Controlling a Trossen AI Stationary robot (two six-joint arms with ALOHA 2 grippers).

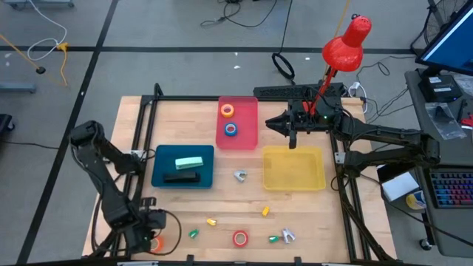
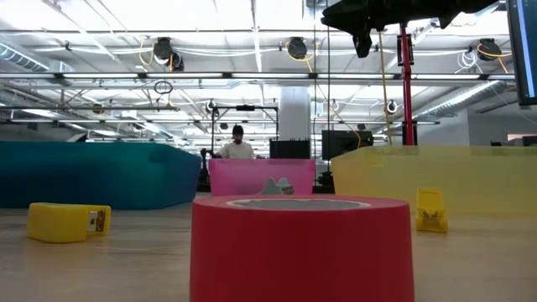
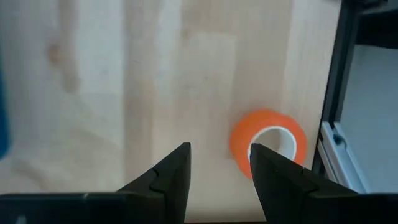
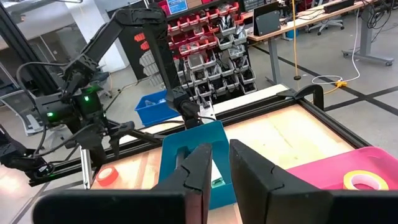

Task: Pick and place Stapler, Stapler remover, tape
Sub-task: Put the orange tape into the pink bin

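Observation:
My left gripper [image 3: 219, 163] hangs open, pointing down, low over the table's near left corner [image 1: 150, 235]. An orange tape roll [image 3: 268, 144] lies flat on the wood just outside one finger, with nothing between the fingers; whether that finger touches the roll does not show. A red roll [image 1: 240, 238] lies near the front edge. Yellow [image 1: 227, 111] and blue [image 1: 231, 129] rolls lie in the pink tray [image 1: 251, 140]. A black stapler [image 1: 181, 178] and a green one [image 1: 188, 162] lie in the blue tray [image 1: 159, 177]. Two silver staple removers [image 1: 240, 175] [image 1: 287, 235] lie on the table. My right gripper [image 4: 219, 155] [image 1: 272, 123] waits high between the pink and yellow trays, level, with a narrow empty gap.
The yellow tray [image 1: 319, 177] stands right of centre. Small yellow [image 1: 264, 211] [image 1: 211, 221] and green [image 1: 194, 233] [image 1: 273, 239] pieces lie scattered near the front edge. A black frame rail [image 3: 339, 93] runs beside the orange roll. A red lamp [image 1: 347, 44] stands at the back.

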